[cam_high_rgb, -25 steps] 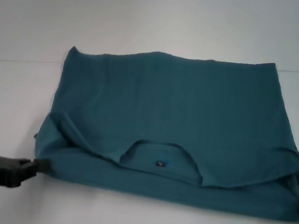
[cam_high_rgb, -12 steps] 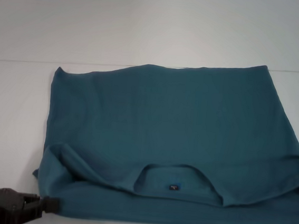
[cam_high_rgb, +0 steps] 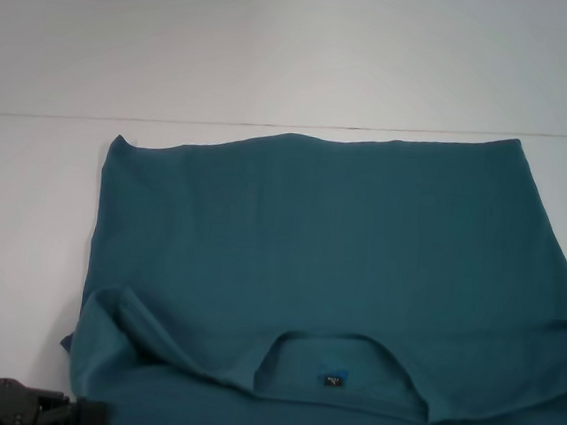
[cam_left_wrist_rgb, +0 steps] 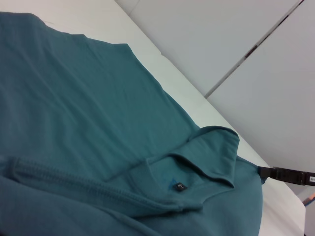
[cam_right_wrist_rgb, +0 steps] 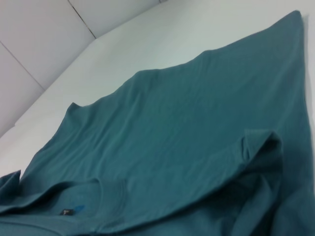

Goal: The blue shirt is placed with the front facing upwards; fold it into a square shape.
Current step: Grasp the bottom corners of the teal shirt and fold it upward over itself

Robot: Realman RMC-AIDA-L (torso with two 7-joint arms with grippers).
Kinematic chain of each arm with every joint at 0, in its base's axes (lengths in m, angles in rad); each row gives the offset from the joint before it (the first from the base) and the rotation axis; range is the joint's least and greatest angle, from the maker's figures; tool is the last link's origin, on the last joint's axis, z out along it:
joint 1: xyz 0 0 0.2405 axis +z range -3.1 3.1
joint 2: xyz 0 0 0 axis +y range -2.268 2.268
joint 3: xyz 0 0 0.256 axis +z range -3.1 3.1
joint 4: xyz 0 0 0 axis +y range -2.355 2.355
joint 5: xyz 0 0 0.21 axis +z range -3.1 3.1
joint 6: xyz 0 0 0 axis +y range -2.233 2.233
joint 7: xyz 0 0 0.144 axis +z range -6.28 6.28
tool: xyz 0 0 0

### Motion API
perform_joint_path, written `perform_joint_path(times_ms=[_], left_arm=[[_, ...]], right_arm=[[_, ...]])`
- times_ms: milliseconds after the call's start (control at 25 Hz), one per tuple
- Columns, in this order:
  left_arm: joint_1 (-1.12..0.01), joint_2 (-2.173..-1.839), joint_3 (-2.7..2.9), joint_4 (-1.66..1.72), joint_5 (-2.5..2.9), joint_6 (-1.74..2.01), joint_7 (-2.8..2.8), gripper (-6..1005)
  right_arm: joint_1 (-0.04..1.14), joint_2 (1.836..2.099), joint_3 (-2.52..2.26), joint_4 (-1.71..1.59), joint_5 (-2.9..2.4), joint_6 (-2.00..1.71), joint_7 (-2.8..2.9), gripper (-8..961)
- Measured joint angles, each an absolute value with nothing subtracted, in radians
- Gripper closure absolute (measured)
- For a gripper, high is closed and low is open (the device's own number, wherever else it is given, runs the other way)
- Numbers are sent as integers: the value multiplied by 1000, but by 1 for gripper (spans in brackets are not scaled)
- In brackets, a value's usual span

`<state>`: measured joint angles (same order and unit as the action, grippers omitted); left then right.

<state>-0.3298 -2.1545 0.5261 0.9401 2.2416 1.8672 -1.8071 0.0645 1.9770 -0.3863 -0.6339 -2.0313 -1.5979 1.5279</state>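
- The shirt point(cam_high_rgb: 328, 267) lies spread on the white table point(cam_high_rgb: 279, 51), its plain teal side up over most of the surface. The collar point(cam_high_rgb: 335, 353) with its small label point(cam_high_rgb: 331, 380) sits at the near edge, closest to the robot.
- A fold across the shirt looks to be in hand: the far part lies flat, while the near edge is doubled, with loose folds of cloth at both near corners.
- The left gripper point(cam_high_rgb: 93, 413) is low at the near left corner of the shirt, right at the hem. Its tips meet the cloth edge, but I cannot tell whether they are clamped on it or merely touching it.
- The right gripper is not visible in the head view. Its wrist view shows the raised near right fold point(cam_right_wrist_rgb: 261, 147) close by, but none of its own fingers, so whether they grip anything cannot be told.
- In the left wrist view a dark fingertip point(cam_left_wrist_rgb: 288, 175) shows just beyond the far lump of cloth. This is probably the other arm's gripper at the opposite corner.
- Judging by the lie of the cloth, the next move calls for both near corners to be held evenly and carried together, so the fold lands straight.
- The rumpled sleeves at the corners will need smoothing or tucking for the shape to come out square.
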Motion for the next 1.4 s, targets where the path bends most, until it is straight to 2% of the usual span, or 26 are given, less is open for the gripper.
perform_joint_path(times_ms=[440, 880, 1160, 1400], left_arm=[[-327, -2149, 515, 962, 2282, 1926, -1804, 997], [-331, -2149, 503, 974, 2291, 1974, -1804, 996], [-417, -2131, 495, 921, 2234, 1870, -1821, 996], [-575, -2104, 477, 809, 2218, 1684, -1838, 996]], right_arm=[[9, 1983, -350, -634, -2040, -1667, 1486, 917], [13, 1981, -281, -634, -2079, -1702, 1484, 918], [114, 1974, -223, -635, -2075, -1675, 1508, 918], [250, 1971, -220, -629, -2078, -1560, 1547, 918]])
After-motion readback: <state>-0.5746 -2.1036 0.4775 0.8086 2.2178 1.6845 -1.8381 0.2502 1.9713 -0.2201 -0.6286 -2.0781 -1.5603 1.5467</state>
